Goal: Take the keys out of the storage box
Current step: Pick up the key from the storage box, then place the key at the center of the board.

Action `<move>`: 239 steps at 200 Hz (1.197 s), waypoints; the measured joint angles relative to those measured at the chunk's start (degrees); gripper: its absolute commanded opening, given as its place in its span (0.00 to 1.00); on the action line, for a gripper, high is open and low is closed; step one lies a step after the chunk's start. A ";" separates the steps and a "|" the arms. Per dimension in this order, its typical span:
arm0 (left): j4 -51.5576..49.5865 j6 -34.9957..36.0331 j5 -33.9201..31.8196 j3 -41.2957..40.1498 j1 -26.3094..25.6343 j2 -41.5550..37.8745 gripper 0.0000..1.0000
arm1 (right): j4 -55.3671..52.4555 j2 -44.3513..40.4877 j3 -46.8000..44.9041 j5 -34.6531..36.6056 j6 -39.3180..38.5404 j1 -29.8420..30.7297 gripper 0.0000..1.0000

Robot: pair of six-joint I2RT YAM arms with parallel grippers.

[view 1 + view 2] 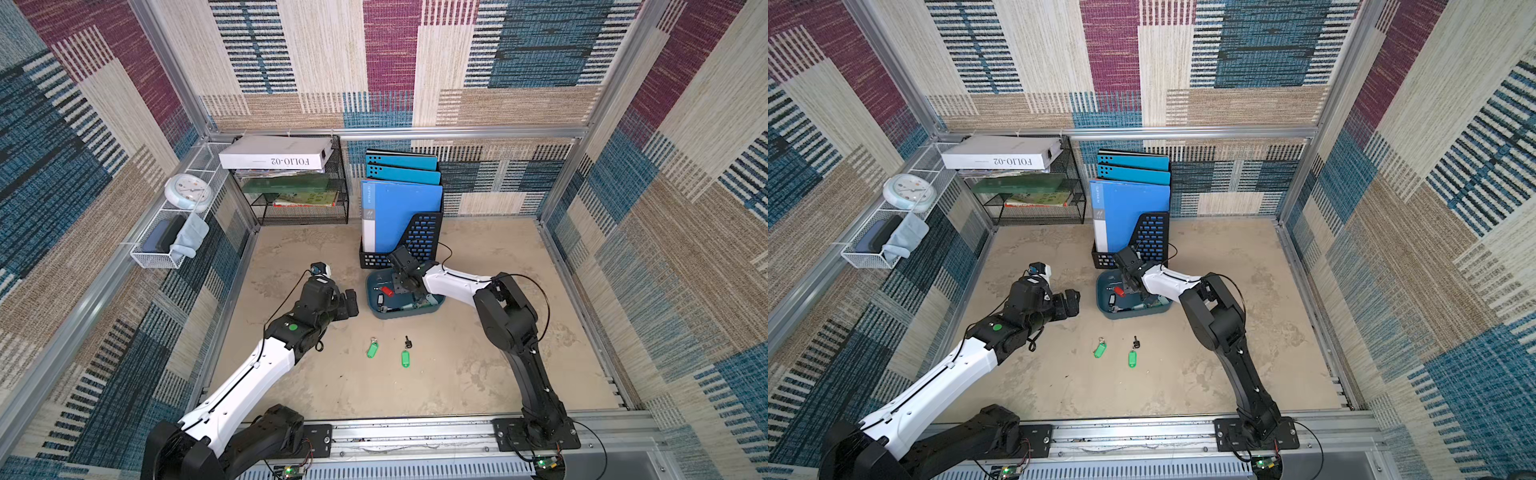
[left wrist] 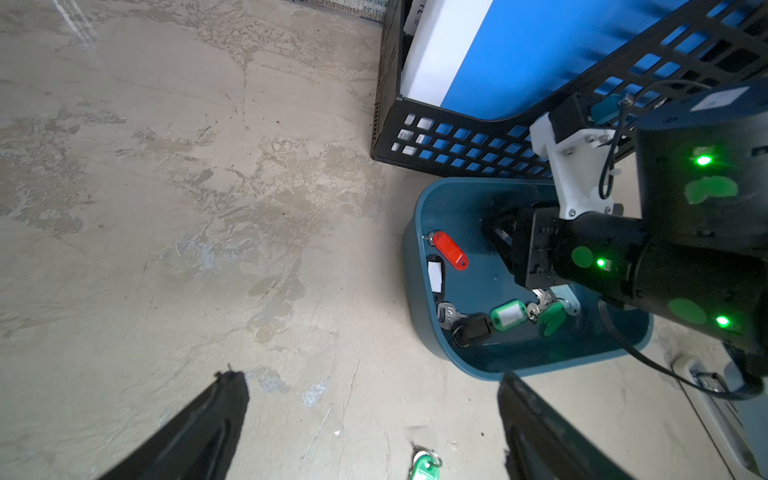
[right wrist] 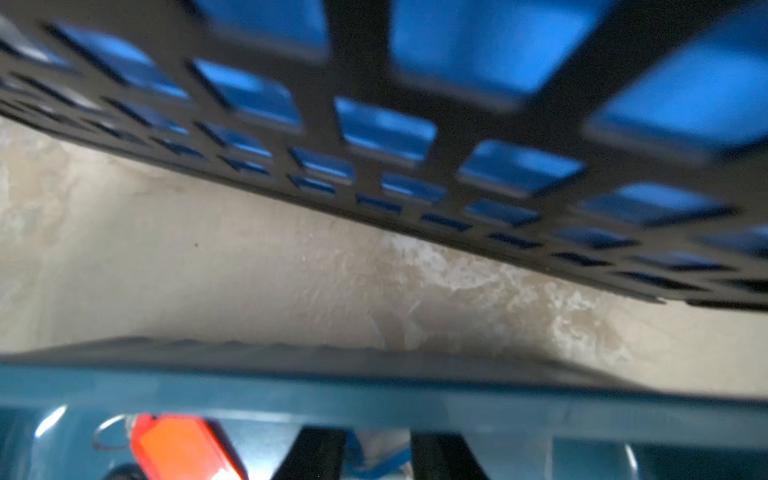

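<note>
The dark teal storage box stands mid-table in front of the file holder. Inside lie several keys: a red tag, a black tag and green tags. My right gripper reaches down into the box, its fingers closing on a blue-tagged key with a pale label; the red tag lies beside it. Two green-tagged keys rest on the table in front of the box. My left gripper hovers open and empty just left of the box.
A black perforated file holder with blue folders stands directly behind the box, close to the right wrist. A black mesh rack with a white binder sits at the back left. A white wire basket and a clock hang on the left wall.
</note>
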 measured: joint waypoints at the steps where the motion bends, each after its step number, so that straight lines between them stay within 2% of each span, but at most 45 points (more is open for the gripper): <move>1: 0.00 0.07 0.00 -0.02 0.00 -0.02 0.97 | 0.04 -0.02 0.00 0.00 0.04 0.02 0.20; 48: 0.00 0.33 -0.04 -0.26 0.09 -1.16 0.97 | -0.66 -3.41 -3.13 -0.61 0.55 0.33 0.00; 79: 0.66 0.68 0.00 -1.01 0.17 -1.88 0.97 | -0.96 -8.00 -5.92 -1.11 0.04 1.03 0.00; 145: 1.33 1.42 2.60 -0.66 0.17 -0.13 0.97 | 3.19 -24.46 -15.93 -4.09 -4.13 1.07 0.00; 171: 1.64 1.40 2.64 -0.66 0.17 0.76 0.97 | 5.86 -34.36 -25.33 -8.57 -7.72 1.25 0.00; 204: 1.64 1.38 4.15 -0.39 0.17 2.80 0.96 | 8.81 -46.99 -40.09 -17.75 -11.37 1.73 0.00; 239: 1.70 1.33 5.11 0.22 0.17 4.07 0.96 | 9.38 -53.59 -48.63 -21.53 -11.74 3.08 0.00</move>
